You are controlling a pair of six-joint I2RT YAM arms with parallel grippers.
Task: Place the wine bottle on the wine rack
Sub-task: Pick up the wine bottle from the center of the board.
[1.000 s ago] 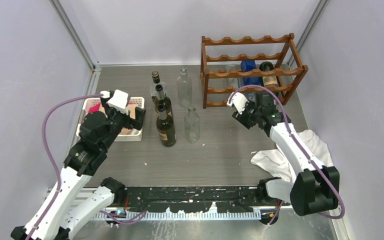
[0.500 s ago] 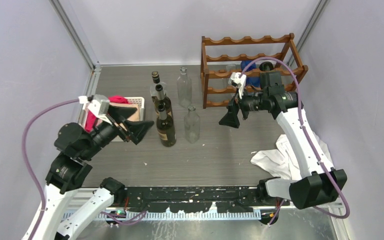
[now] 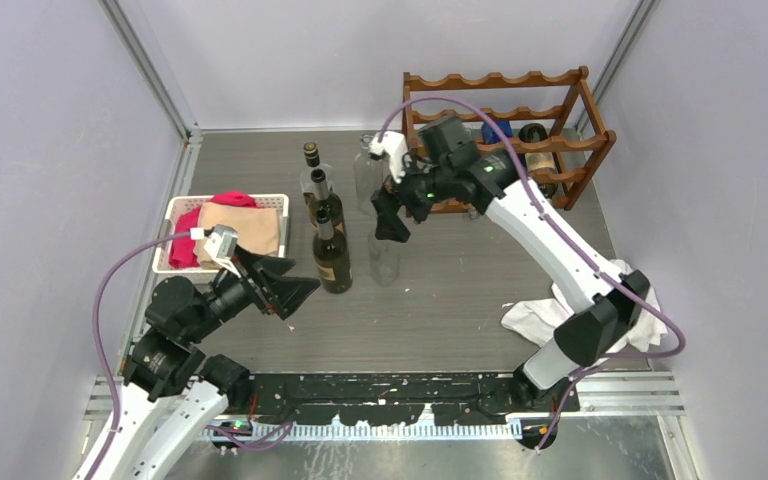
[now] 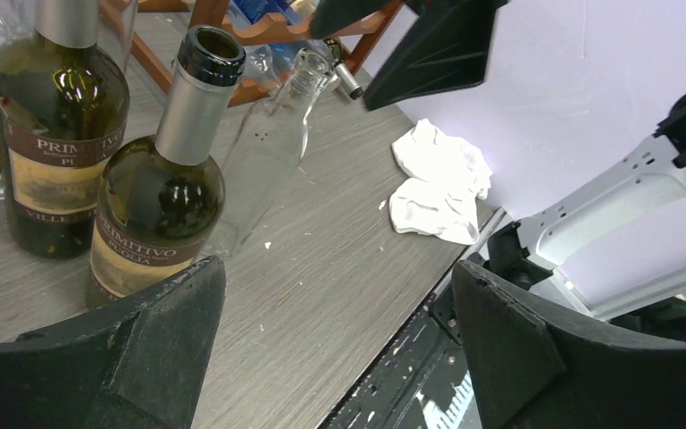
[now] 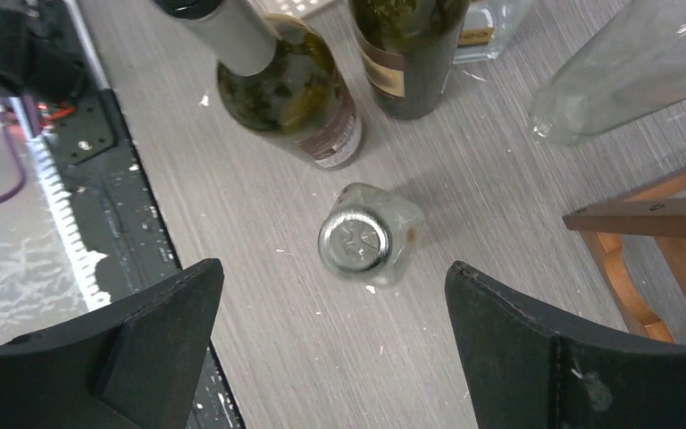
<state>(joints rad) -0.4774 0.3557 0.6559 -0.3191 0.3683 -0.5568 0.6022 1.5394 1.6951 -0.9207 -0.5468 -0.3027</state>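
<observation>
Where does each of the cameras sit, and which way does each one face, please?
Top external: above and behind the bases, looking down on the table; both arms, left gripper, right gripper show.
Left wrist: low on the left arm, looking across to the white cloth; its open fingers frame the bottom.
Right wrist: on the right arm, looking straight down on the near clear bottle; its open fingers flank it.
Shared: both wrist views show that bottle and the nearest dark bottle.

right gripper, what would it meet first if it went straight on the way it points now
The top of the upright clear glass bottle, centred between the open fingers in the right wrist view. The right gripper points down at it; how far above it hangs is hard to judge.
</observation>
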